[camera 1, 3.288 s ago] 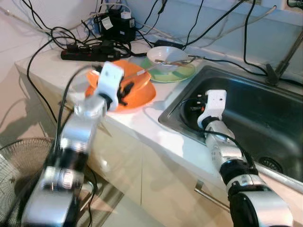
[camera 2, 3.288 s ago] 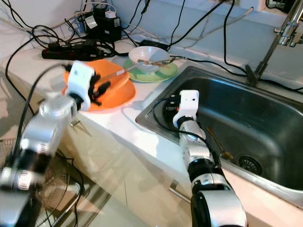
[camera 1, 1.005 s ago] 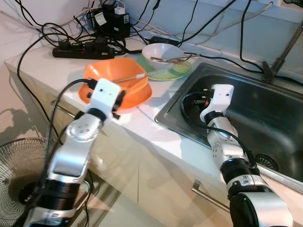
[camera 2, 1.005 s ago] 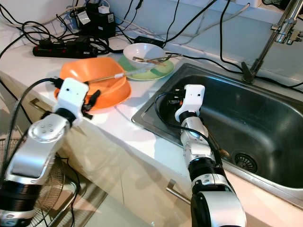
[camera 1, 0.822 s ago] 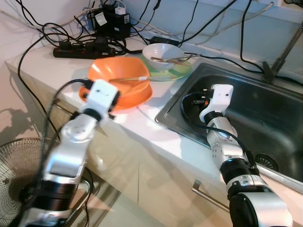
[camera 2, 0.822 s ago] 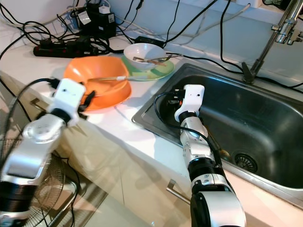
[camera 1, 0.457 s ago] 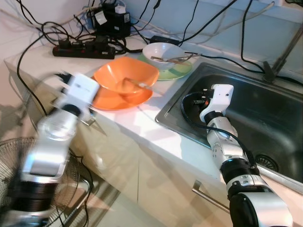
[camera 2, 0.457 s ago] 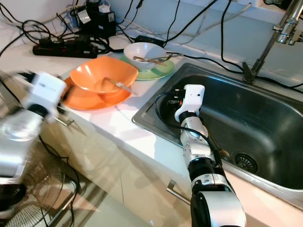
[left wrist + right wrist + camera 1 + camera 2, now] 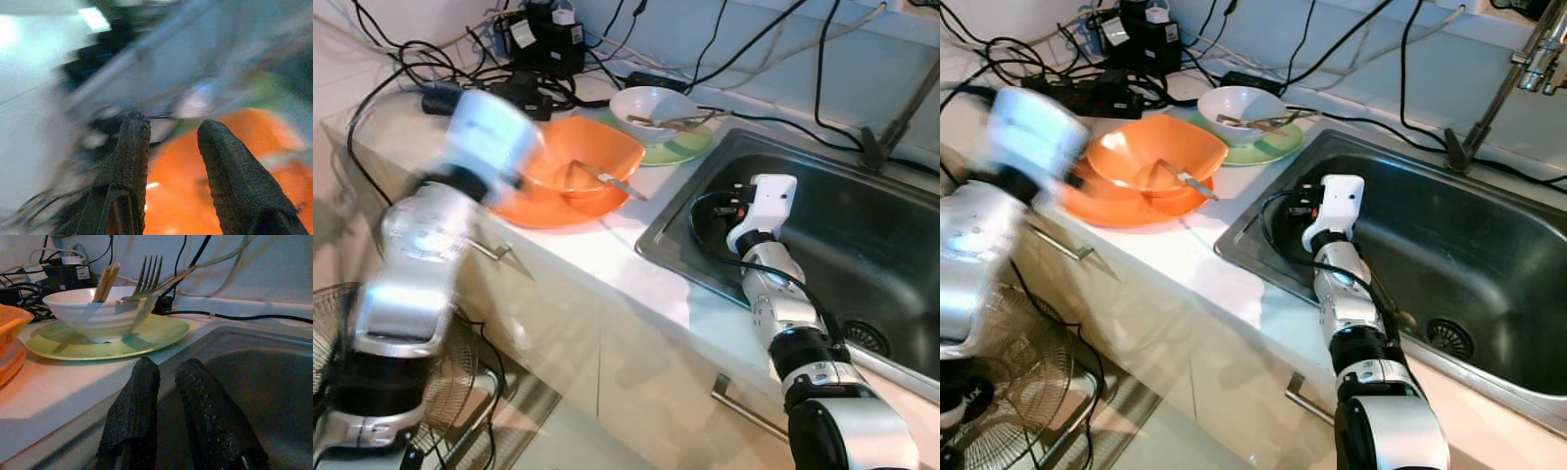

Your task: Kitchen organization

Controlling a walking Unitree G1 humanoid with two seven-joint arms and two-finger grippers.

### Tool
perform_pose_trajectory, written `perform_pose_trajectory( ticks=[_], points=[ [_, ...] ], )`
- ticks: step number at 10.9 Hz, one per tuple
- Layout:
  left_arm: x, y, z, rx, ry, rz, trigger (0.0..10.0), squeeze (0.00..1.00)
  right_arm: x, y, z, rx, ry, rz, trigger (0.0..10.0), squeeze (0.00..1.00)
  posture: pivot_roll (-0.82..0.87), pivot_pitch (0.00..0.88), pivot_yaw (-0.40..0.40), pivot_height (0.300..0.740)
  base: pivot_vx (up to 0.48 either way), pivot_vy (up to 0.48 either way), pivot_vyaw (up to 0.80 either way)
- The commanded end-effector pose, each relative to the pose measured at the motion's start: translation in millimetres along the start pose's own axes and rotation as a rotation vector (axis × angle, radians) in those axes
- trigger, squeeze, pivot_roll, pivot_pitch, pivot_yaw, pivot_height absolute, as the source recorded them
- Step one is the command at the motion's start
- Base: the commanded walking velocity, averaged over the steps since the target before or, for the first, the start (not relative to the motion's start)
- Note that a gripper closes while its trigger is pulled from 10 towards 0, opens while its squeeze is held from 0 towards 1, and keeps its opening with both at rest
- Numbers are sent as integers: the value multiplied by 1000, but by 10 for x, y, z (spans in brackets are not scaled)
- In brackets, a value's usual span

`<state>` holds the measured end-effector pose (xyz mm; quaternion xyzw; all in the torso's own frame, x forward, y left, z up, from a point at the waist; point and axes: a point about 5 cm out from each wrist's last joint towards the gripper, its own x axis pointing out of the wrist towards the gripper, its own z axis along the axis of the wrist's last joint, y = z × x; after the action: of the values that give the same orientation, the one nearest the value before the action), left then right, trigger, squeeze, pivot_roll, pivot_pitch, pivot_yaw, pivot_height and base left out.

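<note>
An orange bowl (image 9: 579, 162) rests on an orange plate (image 9: 543, 208) on the white counter, with a metal utensil (image 9: 610, 180) leaning in it. Behind them a white bowl (image 9: 651, 103) holding a fork and chopsticks sits on a green plate (image 9: 683, 149). My left arm (image 9: 421, 245) is blurred and raised at the orange bowl's left side. In the left wrist view my left gripper (image 9: 171, 125) is open and empty, facing the orange bowl (image 9: 205, 196). My right gripper (image 9: 164, 364) is shut on nothing, just above the sink's left end and facing the white bowl (image 9: 95, 313).
The steel sink (image 9: 862, 245) has a drain (image 9: 871, 338) and a faucet (image 9: 891, 122) at the back. A power strip and tangled cables (image 9: 524, 83) crowd the counter's rear. A floor fan (image 9: 337, 392) stands at the lower left. A cabinet handle (image 9: 744, 406) sticks out below.
The orange bowl, tilted up at my left gripper a second ago, now lies flat on its plate. My left arm drew back to the left, then swung up beside the bowl. The right arm stayed still.
</note>
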<state>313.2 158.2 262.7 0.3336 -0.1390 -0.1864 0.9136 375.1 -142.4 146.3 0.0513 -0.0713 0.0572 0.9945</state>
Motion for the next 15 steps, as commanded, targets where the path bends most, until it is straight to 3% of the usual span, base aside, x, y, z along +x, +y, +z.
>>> perform_pose_trajectory(
  ticks=[1, 2, 4, 6, 7, 13, 15],
  points=[
    [-24, -220, -23, 42, 4, -179, 10000, 0, 1, -40, 28, 8, -17, -16, 10000, 0, 236, 33, -45, 740, 0, 0, 0],
    [-61, -344, -82, 61, 25, -278, 10000, 0, -3, -45, 26, 7, -18, -19, 10000, 0, 234, 32, -43, 740, 0, 0, 0],
    [-150, -416, -116, 97, 59, -417, 10000, 0, -15, -53, 10, 10, -15, -26, 10000, 0, 242, 32, -44, 740, 0, 0, 0],
    [-128, -415, -103, 159, 54, -422, 10000, 0, -3, -38, 19, 13, -17, -24, 10000, 0, 242, 32, -44, 740, 0, 0, 0],
    [-5, -423, -70, 240, 17, -378, 10000, 0, 1, -27, 20, 15, -18, -24, 10000, 0, 241, 28, -42, 740, 0, 0, 0],
    [391, -612, -130, 411, -9, -405, 10000, 0, -12, -63, 28, 13, -28, -41, 10000, 0, 218, 17, -28, 740, 0, 0, 0],
    [445, -608, -135, 427, -13, -393, 10000, 0, -12, -67, 29, 13, -29, -44, 10000, 0, 216, 17, -27, 740, 0, 0, 0]
  ],
)
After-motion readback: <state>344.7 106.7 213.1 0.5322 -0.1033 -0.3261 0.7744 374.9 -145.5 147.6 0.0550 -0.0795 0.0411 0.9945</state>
